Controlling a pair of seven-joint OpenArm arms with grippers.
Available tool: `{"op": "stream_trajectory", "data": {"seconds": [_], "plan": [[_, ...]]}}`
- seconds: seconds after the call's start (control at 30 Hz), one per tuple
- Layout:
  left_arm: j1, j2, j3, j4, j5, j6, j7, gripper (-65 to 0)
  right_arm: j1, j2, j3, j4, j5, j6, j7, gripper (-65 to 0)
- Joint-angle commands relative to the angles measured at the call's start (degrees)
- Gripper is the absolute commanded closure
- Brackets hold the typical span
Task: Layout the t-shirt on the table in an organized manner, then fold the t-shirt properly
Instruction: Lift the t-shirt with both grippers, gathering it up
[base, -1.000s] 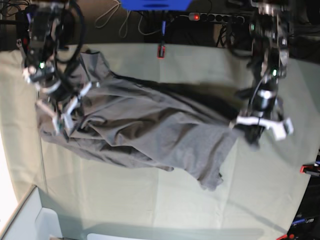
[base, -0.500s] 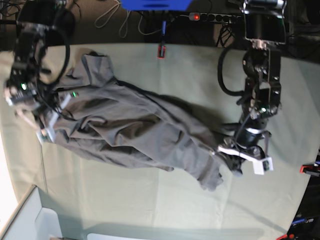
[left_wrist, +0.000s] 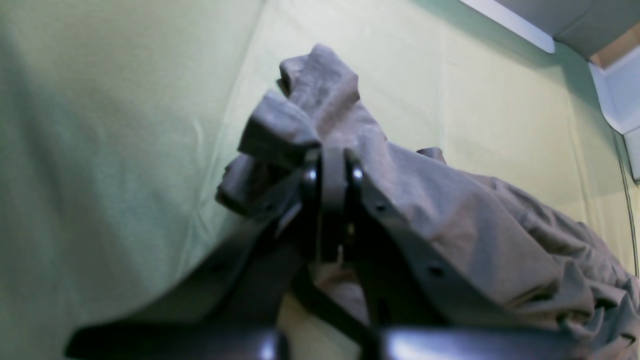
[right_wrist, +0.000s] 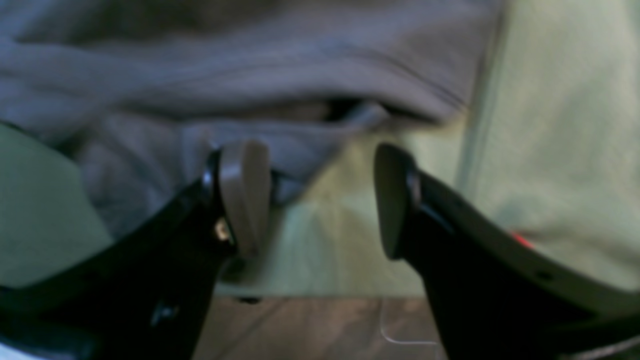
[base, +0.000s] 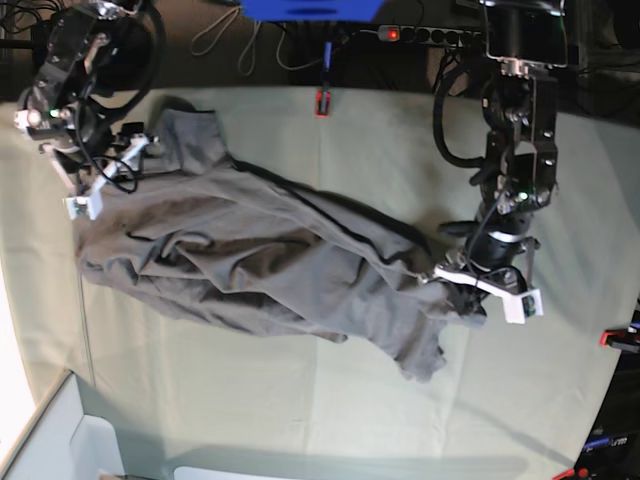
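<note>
Grey shirt (base: 270, 270): you see it crumpled and stretched slantwise across the middle of the tabletop (base: 330, 410), one bunched end toward the left gripper, the wider end toward the right gripper.
Tabletop cloth: pale green with faint creases; a red-orange clamp (base: 323, 102) sits at the far edge.
Left gripper (left_wrist: 330, 172): your wrist view shows it pressed together on a fold of shirt (left_wrist: 450, 215), with fabric bunched above and around the fingertips; in the base view it sits at the shirt's narrow end (base: 485, 290).
Right gripper (right_wrist: 315, 195): its fingers (right_wrist: 245, 195) stand spread apart, nothing between them; the shirt's edge (right_wrist: 250, 75) lies just beyond the tips, and whether one finger touches it you cannot tell.
Right gripper, base view (base: 105, 180): it hangs at the shirt's wide end, near the tabletop's side edge.
Box (base: 60, 440): white, at the near corner.
</note>
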Motion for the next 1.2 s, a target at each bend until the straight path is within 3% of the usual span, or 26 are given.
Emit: {"op": "stream_trajectory", "data": {"seconds": [0.0, 0.23, 0.53, 0.6, 0.67, 0.8, 0.93, 1.17], "plan": [[-0.6, -0.2, 0.0, 1.2, -0.1, -0.4, -1.4, 0.0, 0.4, 0.3, 0.1, -0.3, 0.3, 1.2, 0.4, -33.5], [0.4, -0.2, -0.1, 1.6, -0.1, -0.4, -1.4, 0.0, 0.9, 0.1, 0.1, -7.7, 0.3, 1.2, 5.9, -33.5], [1.7, -0.3, -0.2, 1.7, -0.1, -0.4, -1.4, 0.0, 4.6, -1.5, -0.3, -11.7, 0.4, 1.4, 6.6, -33.2], [1.7, -0.5, -0.2, 1.8, -0.1, -0.4, -1.4, 0.0, 5.3, -1.6, -0.3, -11.7, 0.4, 1.4, 6.5, -30.4], [1.8, -0.7, -0.2, 2.8, -0.1, -0.4, -1.4, 0.0, 5.5, -1.6, -1.1, -11.8, 0.4, 1.4, 6.5, -23.4], [2.8, -0.7, -0.2, 4.1, -0.1, -0.4, -1.4, 0.0, 5.2, -1.6, -3.1, -11.8, 0.4, 1.4, 6.2, -0.2], [3.4, -0.8, -0.3, 4.9, -0.1, -0.4, -1.4, 0.0, 3.1, -1.5, -2.6, -9.6, 0.4, 1.4, 6.7, 0.0], [4.9, -0.8, -3.4, 6.7, -0.1, -0.4, -1.4, 0.0, 0.9, -1.2, -2.7, 4.9, 0.4, 1.4, 6.7, 0.0]]}}
